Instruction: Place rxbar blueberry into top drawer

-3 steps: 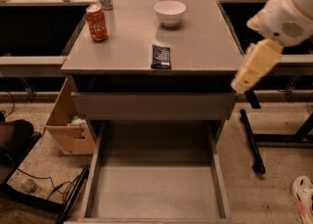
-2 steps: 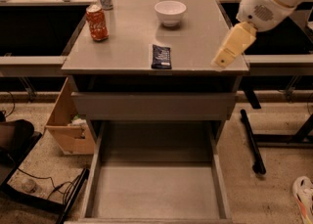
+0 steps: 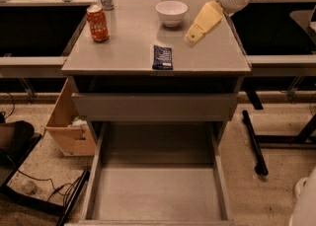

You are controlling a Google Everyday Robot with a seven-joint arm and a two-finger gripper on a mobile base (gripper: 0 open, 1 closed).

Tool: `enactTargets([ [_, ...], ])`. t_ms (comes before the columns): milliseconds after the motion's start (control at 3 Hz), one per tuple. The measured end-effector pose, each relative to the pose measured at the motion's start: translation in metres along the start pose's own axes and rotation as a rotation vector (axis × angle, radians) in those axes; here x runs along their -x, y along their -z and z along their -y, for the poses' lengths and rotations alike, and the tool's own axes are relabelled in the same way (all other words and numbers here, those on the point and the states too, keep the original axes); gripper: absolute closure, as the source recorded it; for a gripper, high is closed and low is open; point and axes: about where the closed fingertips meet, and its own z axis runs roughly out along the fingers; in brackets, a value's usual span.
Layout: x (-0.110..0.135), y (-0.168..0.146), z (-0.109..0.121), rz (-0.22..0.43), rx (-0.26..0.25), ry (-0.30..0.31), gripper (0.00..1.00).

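Now the claw [image 3: 192, 37] has swung in from beyond the table's [image 3: 123, 47] right edge and hangs over it, near the untouched rxbar blueberry [image 3: 162, 56]. Whether it is wide or narrow, I cannot tell. Probably a grasp approach; the top drawer [image 3: 153, 195] waits open below.

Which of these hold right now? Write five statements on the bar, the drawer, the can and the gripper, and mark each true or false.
1. The rxbar blueberry lies on the cabinet top, near its front edge. True.
2. The top drawer is shut. False: it is pulled open, with its floor in view.
3. The gripper is over the cabinet top, beside the white bowl. True.
4. The gripper holds the rxbar blueberry. False: the bar lies on the cabinet top, apart from the gripper.
5. The soda can lies in the top drawer. False: it stands upright on the cabinet top.
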Motion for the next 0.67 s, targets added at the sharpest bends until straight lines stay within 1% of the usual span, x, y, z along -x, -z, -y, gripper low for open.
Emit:
enactTargets([
  [333,-0.001,0.000,0.000,0.000,0.000,-0.003,0.00],
  [667,0.018,-0.026,0.002,-0.027,0.038,-0.037,0.00],
])
